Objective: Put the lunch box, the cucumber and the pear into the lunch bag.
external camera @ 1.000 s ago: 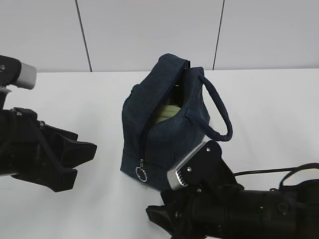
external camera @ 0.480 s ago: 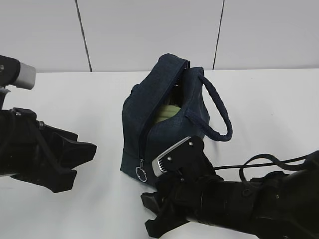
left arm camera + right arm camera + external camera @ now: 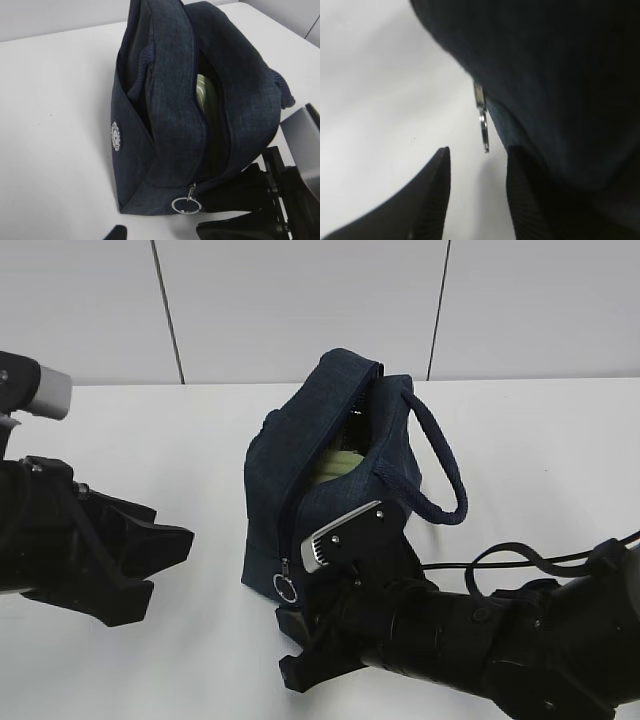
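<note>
Your right pincer (image 3: 475,192) sits low over the white tabletop (image 3: 150,430), its two ribbed black fingers (image 3: 432,195) apart and holding nothing. Just above the gap between them hangs the small metal ring pull (image 3: 483,131) of the zipper, free of both fingers. The boxy dark navy fabric lunch bag (image 3: 330,490) stands right behind this pincer; the far finger is pressed close against the bag's lower wall, though you cannot tell whether it truly touches.

The bag is unzipped along its front edge, from the top down to the ring pull near the base. Through that opening, above and beyond the right pincer, you see the pale sage-green ribbed lid of the rounded lunch box (image 3: 205,97) standing on edge inside. A thick navy loop handle (image 3: 440,465) arches off the bag's far side, away from the pincer.

Your left pincer (image 3: 175,558) hovers off to the bag's other side, well apart from it, pointing toward the bag's lower front. Its black fingers stand apart and carry nothing.

The cucumber and pear cannot be made out in any view.
</note>
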Tool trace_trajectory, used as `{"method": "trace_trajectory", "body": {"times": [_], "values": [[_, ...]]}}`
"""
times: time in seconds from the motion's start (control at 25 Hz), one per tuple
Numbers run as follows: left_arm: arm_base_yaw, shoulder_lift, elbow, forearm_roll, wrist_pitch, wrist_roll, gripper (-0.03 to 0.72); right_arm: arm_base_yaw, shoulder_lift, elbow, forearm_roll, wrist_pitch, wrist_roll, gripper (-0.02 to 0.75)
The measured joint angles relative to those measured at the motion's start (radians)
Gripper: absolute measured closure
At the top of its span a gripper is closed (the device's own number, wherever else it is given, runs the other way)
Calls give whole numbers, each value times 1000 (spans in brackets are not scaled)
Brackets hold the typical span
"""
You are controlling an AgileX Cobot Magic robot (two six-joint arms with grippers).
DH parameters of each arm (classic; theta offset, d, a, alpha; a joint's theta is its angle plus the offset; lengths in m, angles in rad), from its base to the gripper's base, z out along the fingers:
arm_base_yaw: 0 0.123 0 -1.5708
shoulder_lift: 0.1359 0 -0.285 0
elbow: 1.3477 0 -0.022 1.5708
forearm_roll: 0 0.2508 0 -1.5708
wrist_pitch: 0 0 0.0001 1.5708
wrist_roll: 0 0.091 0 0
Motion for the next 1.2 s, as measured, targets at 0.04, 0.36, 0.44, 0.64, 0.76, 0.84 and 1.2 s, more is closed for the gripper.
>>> {"method": "trace_trajectory", "body": {"times": [0.04, 0.36, 0.44, 0.64, 0.76, 0.84, 1.2], "values": [[0, 0, 0, 0, 0, 0, 400, 0, 0, 0, 0, -8, 0, 431], [0, 0, 0, 0, 0, 0, 400, 0, 8, -2, 4, -36, -2, 433], [0, 0, 0, 0, -1, 0, 400, 0, 8, -2, 4, -43, -2, 433], [0, 0, 0, 0, -2, 0, 400, 0, 8, -17, 4, -37, -2, 435], [0, 0, 0, 0, -3, 0, 400, 0, 15, -22, 4, -37, -2, 436], [0, 0, 0, 0, -3, 0, 400, 0, 29, -29, 4, -37, -2, 447], [0, 0, 0, 0, -4, 0, 400, 0, 47, -35, -13, -60, 2, 513]]}}
